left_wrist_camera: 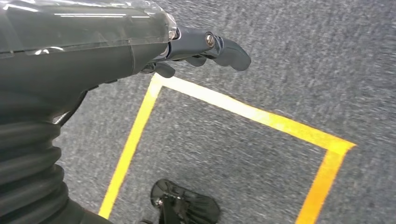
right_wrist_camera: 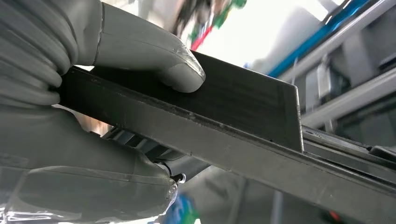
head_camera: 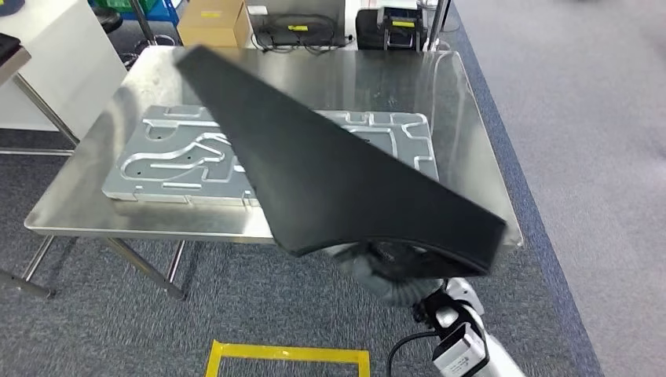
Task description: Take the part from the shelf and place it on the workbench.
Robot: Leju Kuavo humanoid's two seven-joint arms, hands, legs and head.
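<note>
You are holding one black panel point(head_camera: 330, 169) in your right hand point(head_camera: 385, 271), gripping it at its wide near end, with the thumb point(right_wrist_camera: 154, 58) pressing one face and the fingers closing on the other. The panel is hanging in the air over the steel surface point(head_camera: 471, 126), its narrow tip reaching toward the far left, and it is crossing above one grey machined plate point(head_camera: 169, 161) lying on that surface. It is looking stiff and flat, probably fairly light for its length, yet its smooth faces are likely slippery, and holding one end is leaving a long lever, so you are risking tilt or slip. A firmer hold nearer the middle would be steadier. Your left hand point(left_wrist_camera: 205, 46) is hanging by your side above the grey carpet and one yellow tape outline point(left_wrist_camera: 243, 112); its fingers are curling inward with nothing in them
</note>
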